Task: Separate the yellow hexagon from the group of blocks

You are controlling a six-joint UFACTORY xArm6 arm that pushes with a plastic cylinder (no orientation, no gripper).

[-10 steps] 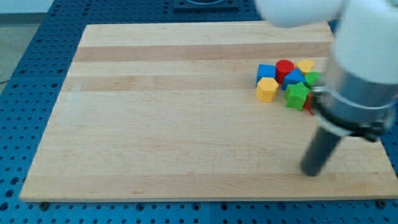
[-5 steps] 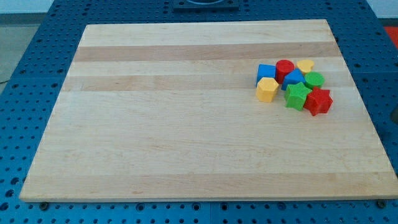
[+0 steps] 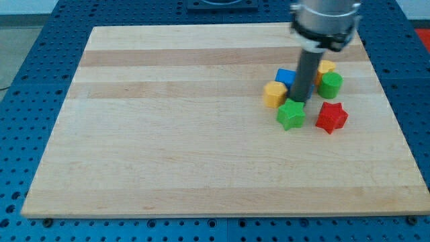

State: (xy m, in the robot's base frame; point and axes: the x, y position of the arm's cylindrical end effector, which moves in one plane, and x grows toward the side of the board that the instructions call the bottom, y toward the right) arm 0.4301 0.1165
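Observation:
The yellow hexagon (image 3: 274, 94) lies on the wooden board (image 3: 201, 134), at the left edge of the block group. My tip (image 3: 299, 101) stands just to its right, behind the green star (image 3: 291, 115). A blue block (image 3: 285, 77) sits above the hexagon, partly behind the rod. A green round block (image 3: 330, 85) and a yellow block (image 3: 326, 67) lie right of the rod. A red star (image 3: 331, 117) lies at lower right. The red cylinder and the other blue block are hidden behind the rod.
The arm's wide body (image 3: 324, 20) hangs over the board's top right part. A blue perforated table (image 3: 27, 81) surrounds the board on all sides.
The arm has come back into view over the group. The yellow hexagon has shifted left, and the green star left and down; the red star has moved left and down a little.

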